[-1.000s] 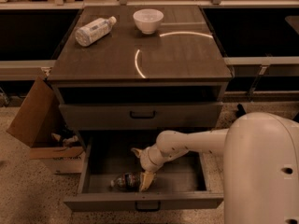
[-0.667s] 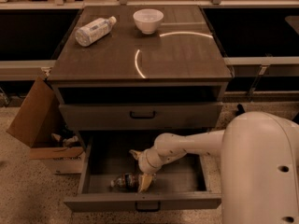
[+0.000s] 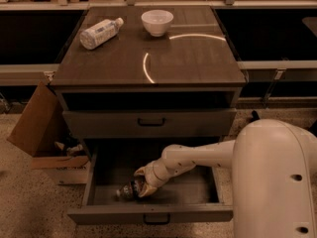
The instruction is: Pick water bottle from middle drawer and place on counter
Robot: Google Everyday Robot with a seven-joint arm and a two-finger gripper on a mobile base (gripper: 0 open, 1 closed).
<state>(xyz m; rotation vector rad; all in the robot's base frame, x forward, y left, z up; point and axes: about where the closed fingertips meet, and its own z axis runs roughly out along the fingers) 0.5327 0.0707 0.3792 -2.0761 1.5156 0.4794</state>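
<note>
Since the earlier view, the tool has slid toward 9 o'clock inside the open middle drawer and now sits over the right-hand end of the water bottle, where before it stood just beside it. The bottle has turned a little. It lies on its side on the drawer floor, near the front wall and left of centre, with its neck seemingly toward 9 o'clock. Whether the tool is already pinching the bottle or is merely spread about it cannot be told.

The bottle looks light and thin-walled, so it will likely dent and crackle under pressure, and its smooth round body may roll or slip. The label band near mid-body is probably the firmest place to hold.

Its dark label cannot be read. Nor can the print on the larger pale bottle, which lies at 10 o'clock on the surface, beside a white bowl.
</note>
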